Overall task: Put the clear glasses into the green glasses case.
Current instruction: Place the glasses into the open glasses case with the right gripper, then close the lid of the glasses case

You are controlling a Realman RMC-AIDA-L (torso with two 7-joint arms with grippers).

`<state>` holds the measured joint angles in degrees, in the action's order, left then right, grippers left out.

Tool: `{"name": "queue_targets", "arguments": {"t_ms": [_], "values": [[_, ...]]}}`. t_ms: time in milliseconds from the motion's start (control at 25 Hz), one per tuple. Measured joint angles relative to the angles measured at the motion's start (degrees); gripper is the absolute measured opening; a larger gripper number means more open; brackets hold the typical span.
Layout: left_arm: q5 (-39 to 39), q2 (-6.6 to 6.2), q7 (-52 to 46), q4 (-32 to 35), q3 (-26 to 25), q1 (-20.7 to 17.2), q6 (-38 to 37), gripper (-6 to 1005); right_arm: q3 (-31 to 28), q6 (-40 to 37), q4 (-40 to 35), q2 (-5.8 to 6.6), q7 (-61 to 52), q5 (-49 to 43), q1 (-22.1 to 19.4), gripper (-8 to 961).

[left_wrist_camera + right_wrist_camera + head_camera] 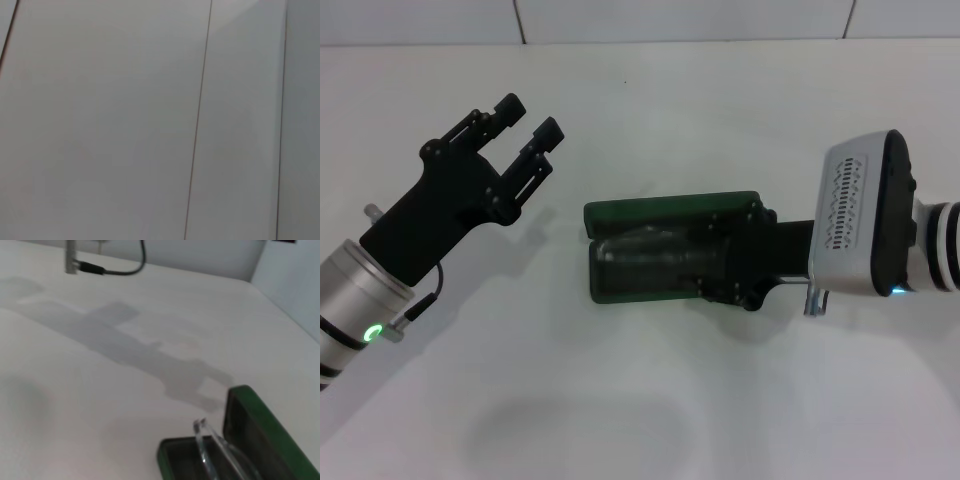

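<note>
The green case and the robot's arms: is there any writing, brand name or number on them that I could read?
No readable text in any view.
Green case: lid stands open; no lettering shows on it.
Right gripper, at the case's end: no label; the grey wrist housing has only a zigzag vent pattern.
Left gripper, raised apart from the case: no writing, just a green light on the wrist.
Clear glasses in the case: unmarked.

One green glasses case (665, 262) lies open on the single white surface (650, 400), and it holds one pair of clear glasses (655, 248), just ahead of the right gripper (745, 262). Two grippers are in view: the right one at the case's end and the left gripper (528, 122) well apart from it, showing two black fingers (508, 105) spread apart.
</note>
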<state>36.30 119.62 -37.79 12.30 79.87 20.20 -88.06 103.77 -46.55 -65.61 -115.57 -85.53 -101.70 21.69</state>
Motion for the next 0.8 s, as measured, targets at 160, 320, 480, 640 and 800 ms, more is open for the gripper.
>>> {"name": "queue_targets", "arguments": {"t_ms": [160, 320, 480, 640, 800], "values": [[0.0, -0.01, 0.0, 0.0, 0.0, 0.1, 0.0, 541, -0.7, -2.7, -1.6, 0.0, 0.0, 0.0, -0.4, 492], [0.0, -0.08, 0.0, 0.0, 0.0, 0.1, 0.0, 541, -1.1, -3.1, -4.0, 0.12, 0.0, -0.1, -1.7, 492], [0.0, -0.09, 0.0, 0.0, 0.0, 0.1, 0.0, 542, -3.5, -5.9, -5.9, 0.16, 0.0, -1.1, -2.8, 492], [0.0, -0.1, 0.2, 0.0, 0.0, 0.0, 0.0, 542, -6.6, -9.5, -6.5, 0.09, -0.1, -1.3, -3.0, 493], [0.0, -0.08, 0.4, 0.0, -0.1, -0.2, 0.0, 542, -8.8, -12.1, -6.5, 0.05, 0.0, -0.6, -3.3, 493]]}}
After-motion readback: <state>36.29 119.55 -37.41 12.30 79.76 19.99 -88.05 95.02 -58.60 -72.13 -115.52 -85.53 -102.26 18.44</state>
